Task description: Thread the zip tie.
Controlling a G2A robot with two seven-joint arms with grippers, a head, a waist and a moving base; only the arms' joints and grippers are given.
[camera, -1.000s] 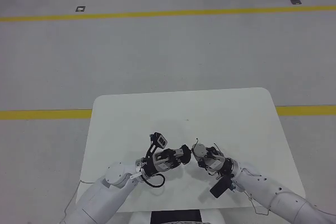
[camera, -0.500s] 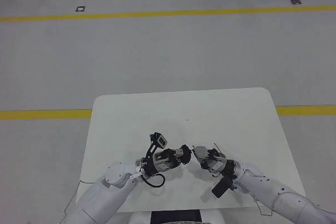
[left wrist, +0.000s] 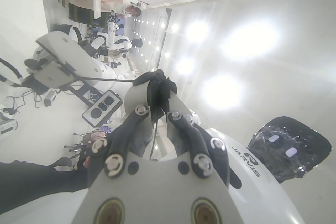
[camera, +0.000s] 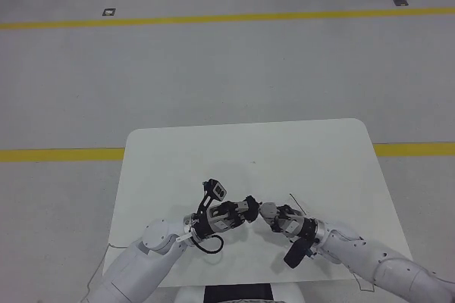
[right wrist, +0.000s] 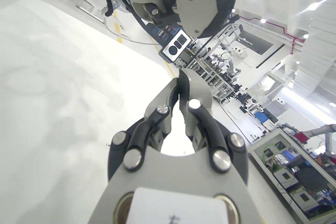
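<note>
Free room: the far half of the white, round-cornered worktop (camera: 235, 144) and the strips down both its sides give open passage for either of my hands.

Obstacles:
- My left hand (camera: 252, 208) and right hand (camera: 267, 213), both pinched closed, stand tip to tip above the near middle, the right one lower, with a clear gap between them.
- A thin black zip tie (left wrist: 105, 79) runs from my left fingertips toward my right hand, across that gap.
- My white left forearm (camera: 163, 236) and white right forearm (camera: 364, 256) slant in from the near edge and block the way there.
</note>
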